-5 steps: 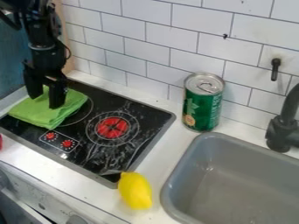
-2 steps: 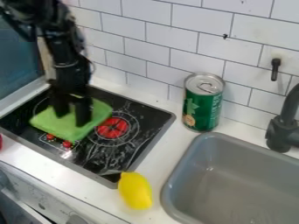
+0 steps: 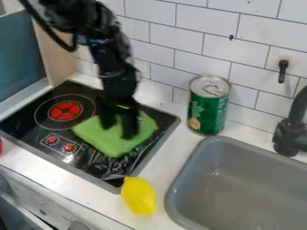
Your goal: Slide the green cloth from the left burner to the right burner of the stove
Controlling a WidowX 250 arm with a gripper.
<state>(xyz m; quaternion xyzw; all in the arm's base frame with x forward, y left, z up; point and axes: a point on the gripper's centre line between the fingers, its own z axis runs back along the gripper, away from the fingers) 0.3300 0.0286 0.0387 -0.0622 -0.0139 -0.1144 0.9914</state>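
Green cloth: the folded green cloth (image 3: 102, 134) lies flat on the black cooktop (image 3: 27, 128), right of its middle, directly under the black gripper (image 3: 119, 131) and touching it.
Jaws: well parted, fingertips down on the cloth, green showing in the gap; from here I can't tell whether any fold is caught, but they don't look closed on it.
Lie of the cloth: nearly square, so no clear long axis that I can make out; one corner points left, another toward the near side, and most of it spreads left and near of the fingers.
Finger line: one finger to the left and a bit farther, the other to the right and nearer, so the pair sits aslant over the cloth's far half.
Arm: the only one, slanting in from the upper left.
Left of the cloth: a red burner (image 3: 64, 111), with two red knobs (image 3: 60, 143) just off its left corner.
Near side: a yellow lemon (image 3: 138, 196) on the white counter (image 3: 36, 159), by the cooktop's near right corner.
Right: a green can (image 3: 208, 108) upright beyond the cooktop's edge, then the grey sink (image 3: 171, 197).
In the way: nothing between fingers and cloth; the tiled wall (image 3: 198, 49) bounds the far side.
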